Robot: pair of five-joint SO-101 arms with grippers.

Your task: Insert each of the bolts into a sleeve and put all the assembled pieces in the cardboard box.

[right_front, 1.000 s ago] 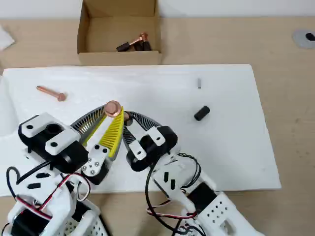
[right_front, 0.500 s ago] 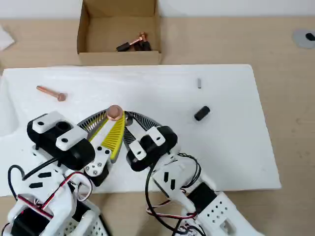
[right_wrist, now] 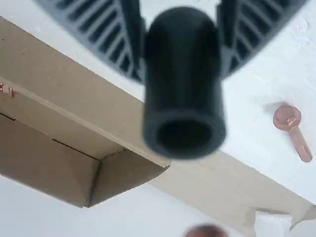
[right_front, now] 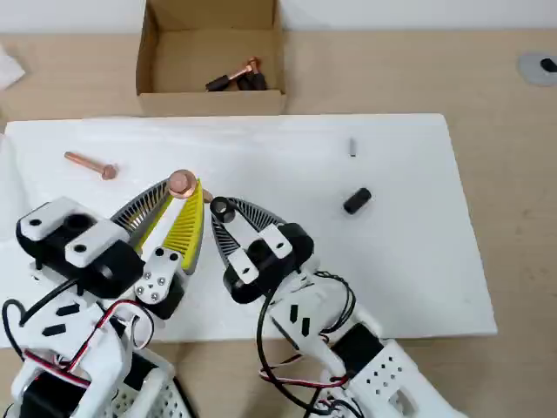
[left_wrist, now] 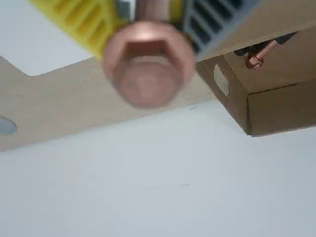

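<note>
High view, left gripper: the left gripper (right_front: 180, 193) is closed on a copper bolt (right_front: 182, 183), whose hexagonal head sits above the fingertips; the shank's end shows past the yellow finger.
High view, right gripper: the right gripper (right_front: 219, 214) is clamped on a black sleeve (right_front: 219, 208), whose open end shows as a ring from above.
High view, relation: the bolt lies just beside the sleeve, on the left arm's side and slightly farther from the arms, with a narrow gap between them.
High view, spare parts: a loose bolt (right_front: 90, 163) lies on the white mat (right_front: 287, 148) nearer the left arm, and a loose sleeve (right_front: 357, 201) nearer the right, both well apart from the grippers.
High view, cardboard box: the cardboard box (right_front: 211, 103) stands on the worktop (right_front: 383, 74) beyond the mat, with assembled pieces (right_front: 237, 78) inside.
Left wrist view, bolt: the head (left_wrist: 148, 64) is seen end-on, pinched between a yellow finger (left_wrist: 81, 19) and a grey one.
Right wrist view, sleeve: the sleeve (right_wrist: 182, 84) is gripped at its middle, and its bore faces the camera, empty.
Coming move: insertion likely depends on lining the shank up with that bore, though the shank's exact tilt cannot be told.
</note>
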